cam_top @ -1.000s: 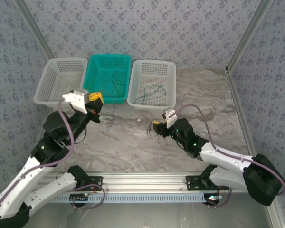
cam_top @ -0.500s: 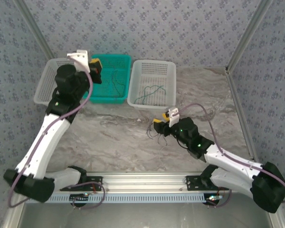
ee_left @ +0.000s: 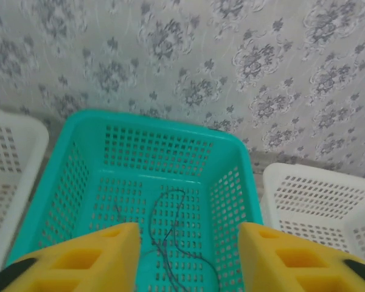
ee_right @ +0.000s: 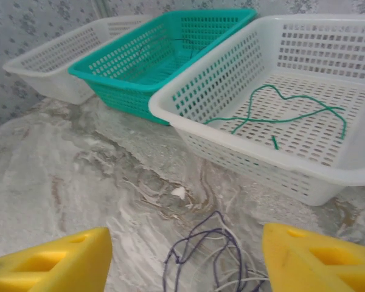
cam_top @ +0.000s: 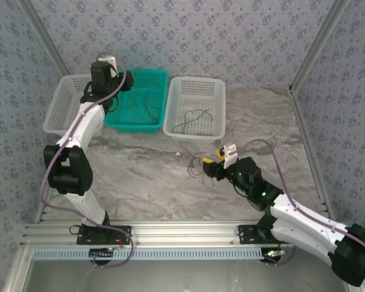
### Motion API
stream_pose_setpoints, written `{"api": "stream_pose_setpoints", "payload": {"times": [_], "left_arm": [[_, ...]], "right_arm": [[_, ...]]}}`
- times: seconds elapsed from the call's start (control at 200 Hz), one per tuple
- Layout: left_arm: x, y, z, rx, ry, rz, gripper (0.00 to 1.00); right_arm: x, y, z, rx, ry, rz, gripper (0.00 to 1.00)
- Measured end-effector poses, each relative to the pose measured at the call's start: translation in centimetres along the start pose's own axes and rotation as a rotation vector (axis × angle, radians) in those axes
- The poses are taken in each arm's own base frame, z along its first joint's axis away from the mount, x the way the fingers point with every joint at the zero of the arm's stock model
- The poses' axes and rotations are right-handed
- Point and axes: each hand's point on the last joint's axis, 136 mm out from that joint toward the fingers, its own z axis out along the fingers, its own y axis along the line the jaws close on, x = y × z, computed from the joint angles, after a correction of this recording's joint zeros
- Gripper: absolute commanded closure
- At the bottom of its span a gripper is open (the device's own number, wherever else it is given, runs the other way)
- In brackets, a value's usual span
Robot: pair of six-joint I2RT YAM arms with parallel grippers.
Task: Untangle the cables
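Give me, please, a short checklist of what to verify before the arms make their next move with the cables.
1. Jaws of the left gripper open and holding nothing: ok.
2. The left gripper is above the teal basket, where a dark cable lies: ok.
3. Jaws of the right gripper open: ok.
4. The tangled strands on the table lie just ahead of the right gripper: ok.
5. Those strands are separated: not ok, purple and pale ones overlap.
6. The green cable is fully inside the white basket: ok.
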Motion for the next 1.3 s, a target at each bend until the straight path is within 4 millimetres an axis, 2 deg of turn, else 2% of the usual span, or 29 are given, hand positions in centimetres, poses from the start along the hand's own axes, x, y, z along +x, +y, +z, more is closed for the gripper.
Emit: {"api": "stream_pose_setpoints", "payload": {"times": [0.08, 0.15, 0.21, 0.305, 0.37, 0.405, 0.47, 0.56, 0.7, 0.79, 0.879, 0.974, 1.104, 1.189, 1.299], "left_arm": [[1.4, -0.6, -1.1, 0.006, 0.016, -0.03, 0.49], [2.2, -2.2, -3.3, 0.028, 0.016, -0.029, 0.49], [2.5, -4.8, -6.1, 0.071, -0.005, -0.002, 0.47], [2.7, -11.0, -12.2, 0.222, -0.076, 0.076, 0.42], [3.5, -15.0, -16.6, 0.35, -0.121, 0.128, 0.39], [4.2, -16.4, -18.5, 0.406, -0.138, 0.153, 0.38], [6.2, -17.9, -20.5, 0.475, -0.136, 0.193, 0.36], [10.4, -19.0, -21.3, 0.531, -0.079, 0.25, 0.31], [19.2, -19.7, -20.8, 0.584, 0.101, 0.384, 0.28], [22.4, -20.1, -21.4, 0.622, 0.165, 0.446, 0.23], [23.4, -20.3, -21.8, 0.643, 0.177, 0.477, 0.17], [23.3, -20.3, -21.7, 0.643, 0.169, 0.491, 0.14], [23.2, -20.4, -21.7, 0.646, 0.157, 0.494, 0.14], [23.2, -20.3, -21.6, 0.641, 0.154, 0.494, 0.14], [23.3, -19.9, -21.2, 0.611, 0.153, 0.485, 0.14]], "right_arm": [[0.1, -0.8, 0.0, 0.036, 0.004, 0.012, 0.25], [0.3, -1.5, 0.2, 0.064, 0.009, 0.025, 0.23], [0.7, -2.1, 0.4, 0.088, 0.025, 0.043, 0.22], [2.2, -3.3, 1.0, 0.133, 0.08, 0.088, 0.22], [3.4, -4.2, 1.3, 0.171, 0.13, 0.133, 0.22], [3.9, -4.8, 1.5, 0.193, 0.159, 0.164, 0.22], [4.6, -5.4, 2.0, 0.219, 0.207, 0.217, 0.22], [5.6, -5.7, 2.8, 0.226, 0.265, 0.284, 0.22], [7.4, -5.3, 3.7, 0.21, 0.342, 0.352, 0.21], [8.3, -5.2, 4.3, 0.213, 0.383, 0.376, 0.18], [9.1, -5.2, 5.0, 0.219, 0.419, 0.389, 0.17], [10.0, -5.1, 5.7, 0.223, 0.458, 0.392, 0.17], [12.0, -4.9, 6.4, 0.225, 0.521, 0.387, 0.25], [13.2, -4.6, 6.8, 0.219, 0.562, 0.377, 0.41], [13.7, -4.0, 7.2, 0.214, 0.581, 0.335, 0.71]]}}
